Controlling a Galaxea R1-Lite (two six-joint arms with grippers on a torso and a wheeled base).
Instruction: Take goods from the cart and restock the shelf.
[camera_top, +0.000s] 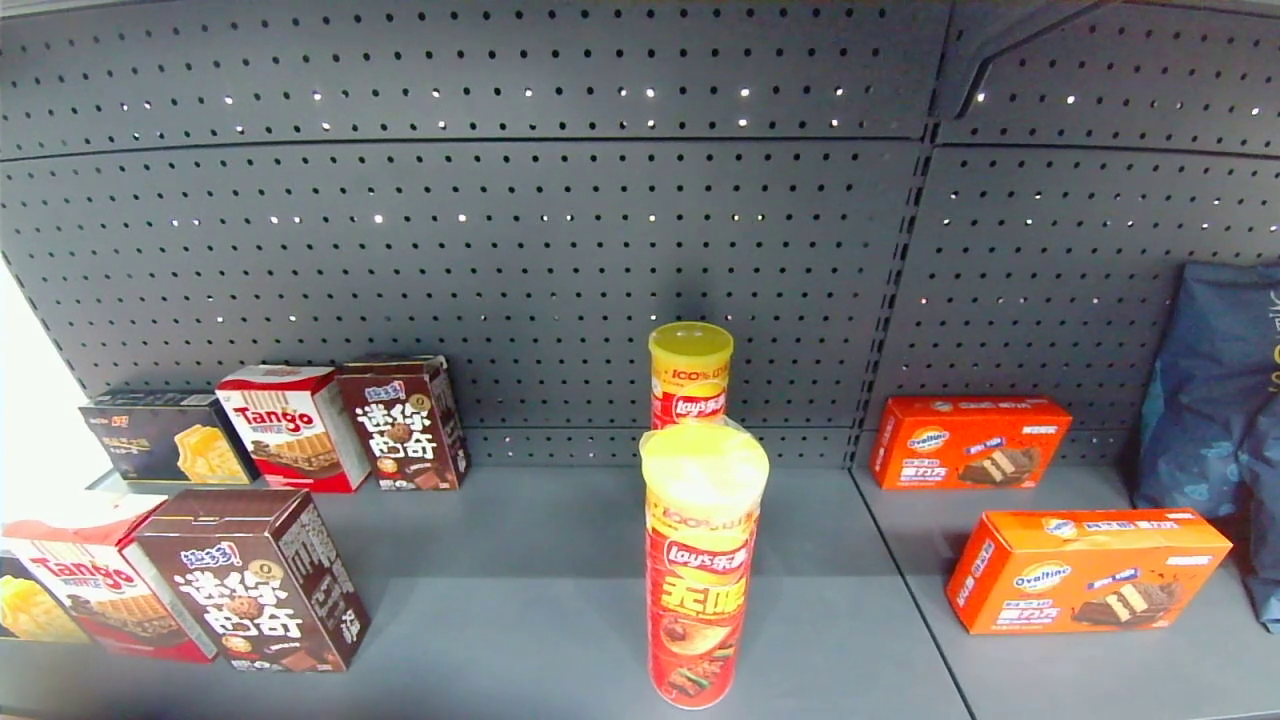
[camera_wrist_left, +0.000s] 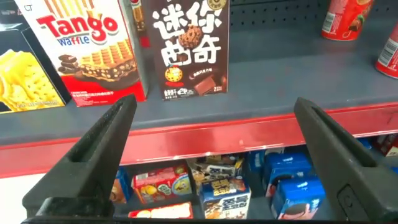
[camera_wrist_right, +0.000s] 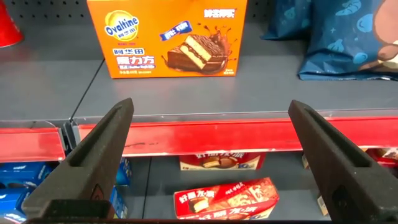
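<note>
Head view takes in the shelf (camera_top: 560, 560), its middle bare but for chip cans (camera_top: 700, 580) toward 6 o'clock. Orange boxes (camera_top: 1085, 570) sit at 3 o'clock, biscuit boxes (camera_top: 255, 580) at 9. The left pincer (camera_wrist_left: 214, 106) and right pincer (camera_wrist_right: 211, 106) gape empty before the shelf's edge. The step in hand looks like standing poised at the shelf. New stock is best set upright in the gaps, clear of neighbours.
</note>
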